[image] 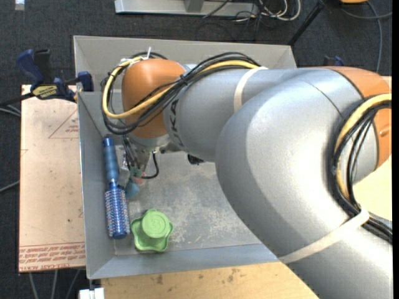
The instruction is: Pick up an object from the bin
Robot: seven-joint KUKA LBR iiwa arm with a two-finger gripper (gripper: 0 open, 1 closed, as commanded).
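The blue hairbrush (114, 192) lies flat along the left wall of the bin (187, 50), its bristle head toward the near corner, not lifted. The gripper (136, 170) hangs low just right of its handle; whether it is open or closed cannot be told. A green scalloped lid (151, 231) sits beside the brush head. As I judge it, grasping and lifting remain.

Bright, even overhead light; soft shadow beneath the arm (280, 136) in the bin (187, 213).
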